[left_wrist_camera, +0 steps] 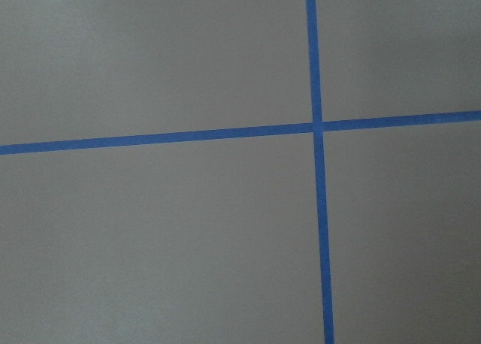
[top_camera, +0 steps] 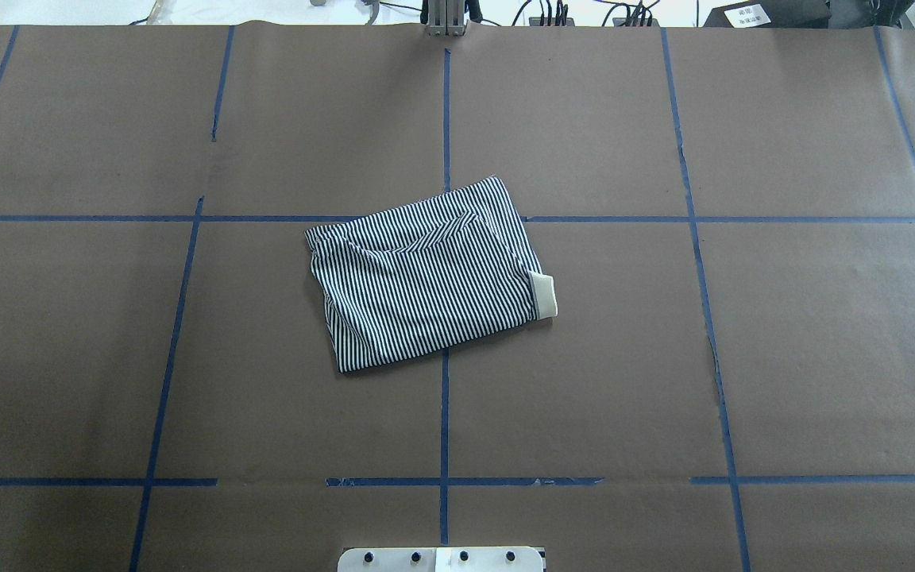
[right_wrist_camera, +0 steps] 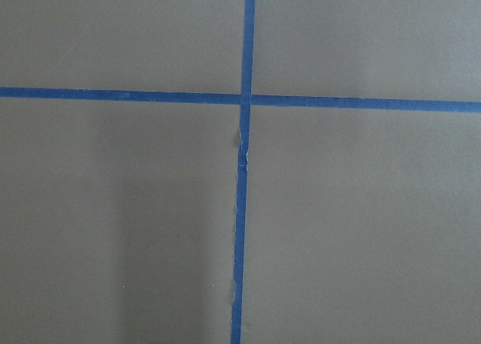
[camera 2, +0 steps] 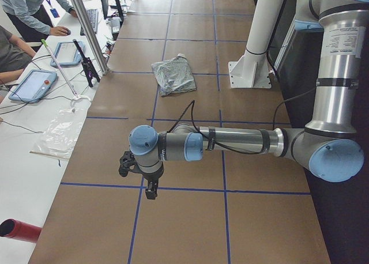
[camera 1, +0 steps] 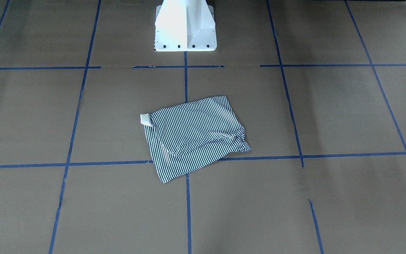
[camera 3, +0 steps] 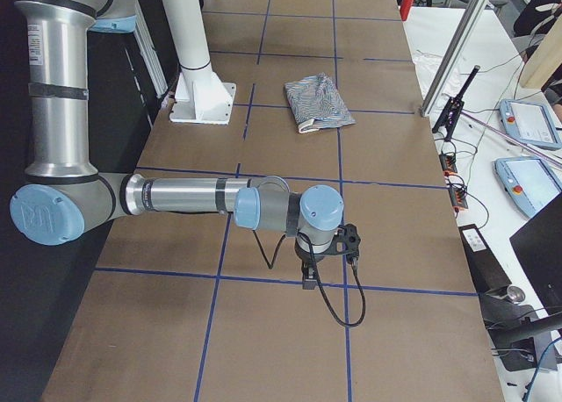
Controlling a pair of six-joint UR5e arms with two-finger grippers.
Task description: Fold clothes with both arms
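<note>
The striped polo shirt point(top_camera: 426, 278) lies folded into a rumpled rectangle at the table's middle, with its white collar point(top_camera: 543, 295) poking out at one edge. Well away from it, the left arm point(camera 2: 236, 140) and right arm point(camera 3: 184, 196) stretch out level. The left gripper point(camera 2: 151, 190) and right gripper point(camera 3: 309, 279) point down over brown paper point(top_camera: 823, 357) gridded with blue tape point(top_camera: 445, 429). I cannot tell how either gripper's jaws stand.
</note>
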